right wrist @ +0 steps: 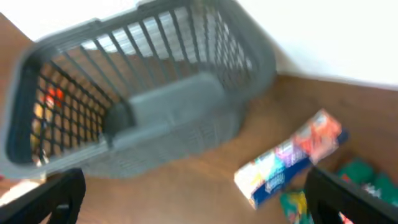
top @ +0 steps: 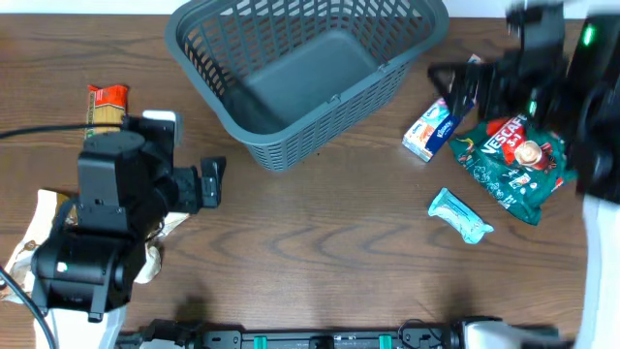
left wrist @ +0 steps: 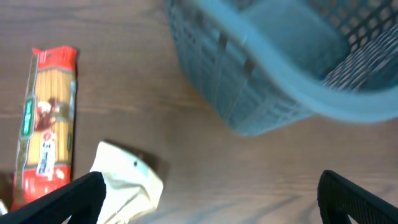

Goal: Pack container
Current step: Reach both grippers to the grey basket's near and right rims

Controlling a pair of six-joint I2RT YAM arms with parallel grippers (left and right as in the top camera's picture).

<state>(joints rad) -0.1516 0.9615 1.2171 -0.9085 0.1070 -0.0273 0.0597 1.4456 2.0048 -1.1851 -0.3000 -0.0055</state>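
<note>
The basket [top: 291, 145] stands top centre on the bench [top: 320, 242]; left gripper [left wrist: 211, 186] and right gripper [right wrist: 194, 186] are both spread wide apart.

Overhead looks straight down at the counter [top: 320, 242]; both wrist views, low and blurred, apparently share the container [top: 291, 141], upper frame.

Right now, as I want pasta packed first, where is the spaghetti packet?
Overhead view: the spaghetti packet lies on the table's left side, just beyond the left arm, left of the container, with a white bag nearby.
</note>
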